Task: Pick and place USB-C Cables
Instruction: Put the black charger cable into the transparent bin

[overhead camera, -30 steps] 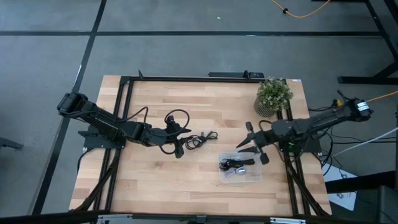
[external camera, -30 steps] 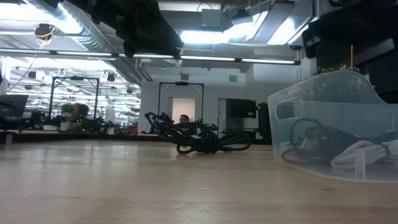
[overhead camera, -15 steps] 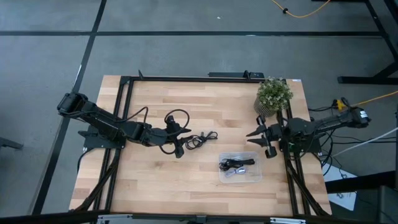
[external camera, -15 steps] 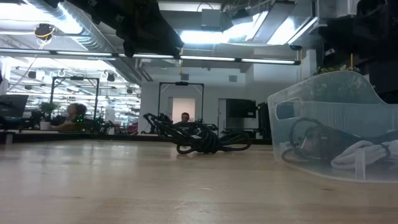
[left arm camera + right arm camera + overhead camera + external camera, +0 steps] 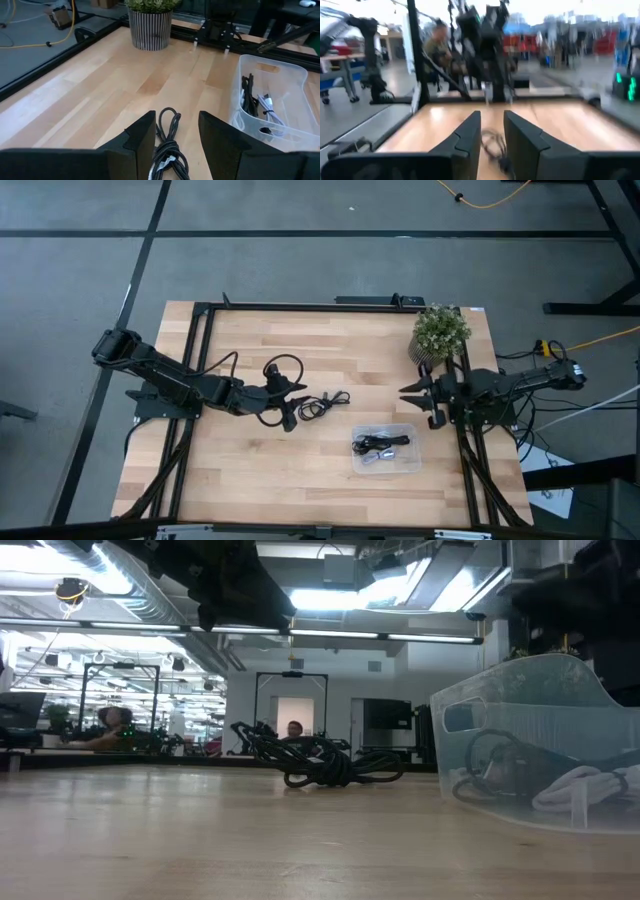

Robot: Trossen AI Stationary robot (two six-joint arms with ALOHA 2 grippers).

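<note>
High view: left gripper point(image 5: 291, 406) is hovering mid-table with fingers apart, straddling one end of a black cable point(image 5: 322, 404) lying loose on the wood table point(image 5: 250, 470); nothing clamped. A clear bin point(image 5: 386, 449) is sitting to the right and nearer, holding more cables point(image 5: 378, 445), black plus a pale one. Right gripper point(image 5: 424, 397) is sitting at the table's right edge just near the plant point(image 5: 439, 333), fingers partly apart, holding nothing, well apart from the bin. Low view: the black cable bundle point(image 5: 318, 764) is lying on the tabletop mid-distance; bin point(image 5: 530, 740) is standing at right with a black coil and a pale cable point(image 5: 580, 787) inside; people are sitting in the room far behind. Left wrist view: the two dark fingers point(image 5: 141, 138) are standing apart, the black cable point(image 5: 167, 145) lying between them on the wood, not pinched; bin point(image 5: 278, 75) with cables point(image 5: 258, 102) is farther off, striped plant pot point(image 5: 149, 27) at the far edge. Right wrist view: blurred; own fingers point(image 5: 469, 138) are showing a gap with nothing in it, a dark cable point(image 5: 495, 145) is lying on the table beyond, the other arm point(image 5: 485, 40) and a person are showing farther back.
</note>
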